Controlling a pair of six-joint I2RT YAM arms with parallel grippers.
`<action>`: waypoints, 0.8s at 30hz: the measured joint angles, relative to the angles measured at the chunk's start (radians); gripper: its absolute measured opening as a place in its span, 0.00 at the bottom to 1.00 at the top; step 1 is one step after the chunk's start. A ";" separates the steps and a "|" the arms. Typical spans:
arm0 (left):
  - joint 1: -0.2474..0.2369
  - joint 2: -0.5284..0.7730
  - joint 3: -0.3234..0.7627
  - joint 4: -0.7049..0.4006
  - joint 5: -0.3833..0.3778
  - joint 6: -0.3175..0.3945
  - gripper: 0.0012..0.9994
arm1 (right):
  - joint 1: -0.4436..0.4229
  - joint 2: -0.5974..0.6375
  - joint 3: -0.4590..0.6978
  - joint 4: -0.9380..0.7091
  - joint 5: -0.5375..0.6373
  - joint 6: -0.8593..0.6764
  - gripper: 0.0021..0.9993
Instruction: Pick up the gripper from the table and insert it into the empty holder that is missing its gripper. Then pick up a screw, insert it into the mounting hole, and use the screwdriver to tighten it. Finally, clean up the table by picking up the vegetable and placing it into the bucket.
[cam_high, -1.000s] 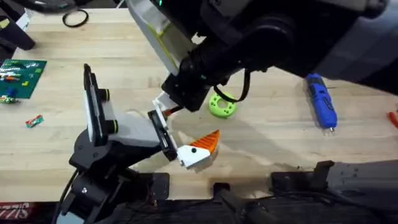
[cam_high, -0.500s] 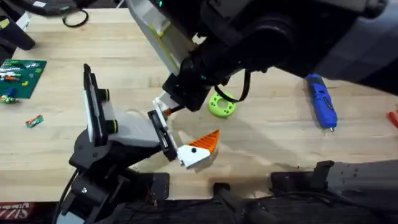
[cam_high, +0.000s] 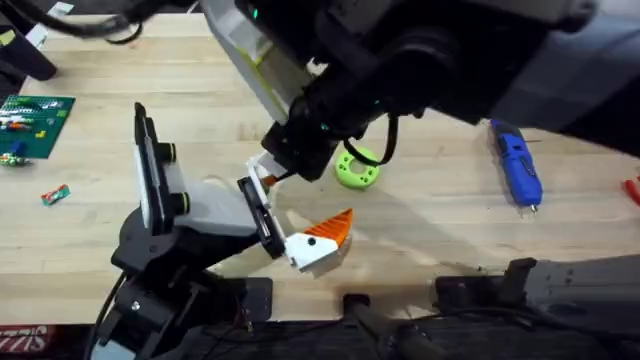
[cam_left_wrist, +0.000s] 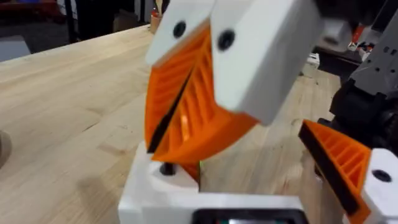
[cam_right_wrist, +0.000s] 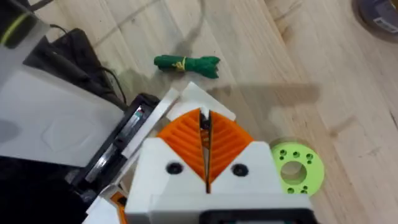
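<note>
One right pincer (cam_right_wrist: 204, 121) clamped on the gripper (cam_right_wrist: 194, 93), lime ring (cam_right_wrist: 297, 167) beside, vegetable (cam_right_wrist: 186, 65) beyond.

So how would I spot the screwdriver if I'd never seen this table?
Start at the wooden table and go to its right side in the overhead view. The screwdriver lies flat there, apart from the green ring near the middle. It is blue and pen-shaped, with a short metal tip at one end.

The right gripper (cam_right_wrist: 206, 146) has white fingers with black screws and orange ribbed pads (cam_right_wrist: 186, 140). The left gripper (cam_left_wrist: 186, 118) looks the same. Both arms are black with thick round joints. A small green light glows on one.
</note>
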 joint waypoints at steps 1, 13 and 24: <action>0.000 0.001 0.000 -0.001 -0.001 -0.005 0.99 | 0.000 0.005 0.000 -0.002 0.000 0.000 0.00; 0.000 0.005 0.000 0.000 -0.004 -0.012 0.99 | 0.000 0.008 0.001 0.000 -0.018 0.000 0.00; 0.000 0.005 0.000 0.000 -0.006 -0.011 0.99 | 0.000 0.008 0.001 -0.001 -0.049 -0.001 0.12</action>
